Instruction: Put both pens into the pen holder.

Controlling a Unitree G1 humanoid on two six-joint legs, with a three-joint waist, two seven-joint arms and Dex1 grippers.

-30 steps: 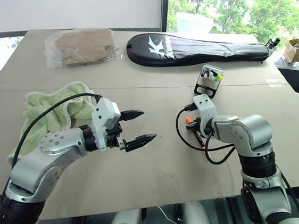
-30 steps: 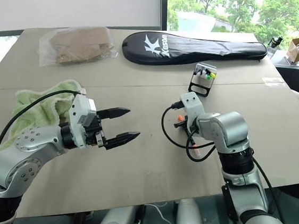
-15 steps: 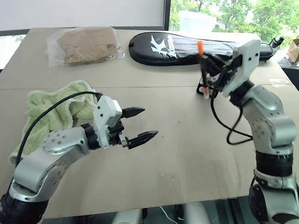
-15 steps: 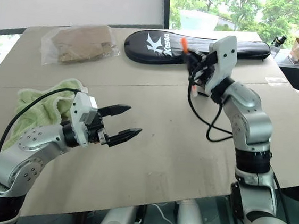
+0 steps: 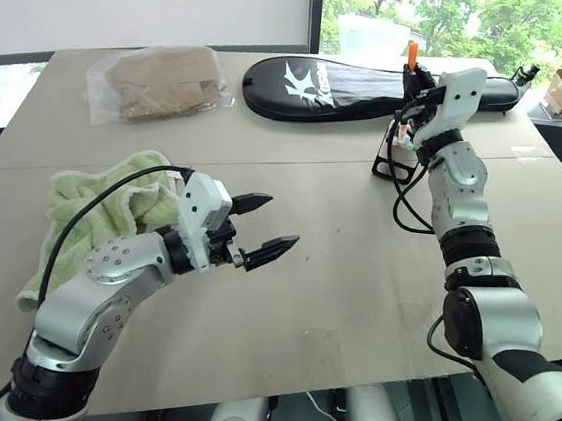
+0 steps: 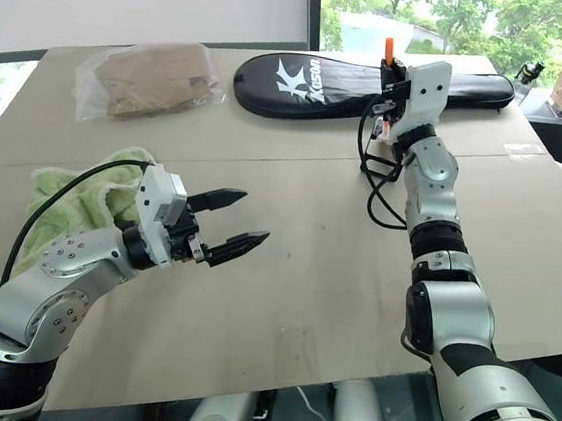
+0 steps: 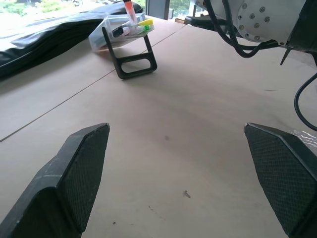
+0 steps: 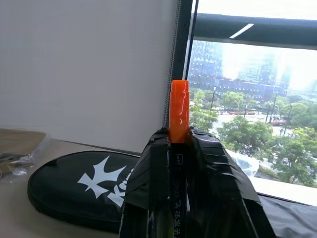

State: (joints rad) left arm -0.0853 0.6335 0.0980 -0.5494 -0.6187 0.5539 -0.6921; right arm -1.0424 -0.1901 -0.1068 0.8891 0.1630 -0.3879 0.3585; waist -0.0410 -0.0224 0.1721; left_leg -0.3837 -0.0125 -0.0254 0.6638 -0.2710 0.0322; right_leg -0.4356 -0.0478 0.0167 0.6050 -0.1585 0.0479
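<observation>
- The orange-capped pen [image 8: 179,111] stood clamped upright in the right gripper [image 6: 394,70], orange end poking above the fingertips, body running down between the clenched fingers.
- The pen was up in the air at the far right of the table [image 5: 332,296], above the pen holder [image 5: 391,154], its lower end seemingly at or near the holder's top; whether it had entered, I could not tell.
- The holder stood on the table just near of the black racket bag [image 5: 355,81]; yellow- and green-capped markers [image 7: 142,25] already sat in it.
- The second pen, blue-tipped, was not made out; possibly hidden behind the arm or in the holder.
- The left gripper [image 5: 262,225] hovered over the near-left table, fingers spread, holding nothing, well apart from the holder.
- A green towel [image 5: 94,216] lay at the near left, beside the left arm; a bagged brown item [image 5: 159,82] sat at the far left.
- Risk, my reading: the holder looks small and light, so a pen lowered off-centre could catch the rim or the markers and tip or shove it toward the bag.
- Risk: letting go too high or with the pen tilted could bounce it out onto the table.
- Risk: the loose cable [image 5: 408,199] hanging under the right wrist could snag the holder.
</observation>
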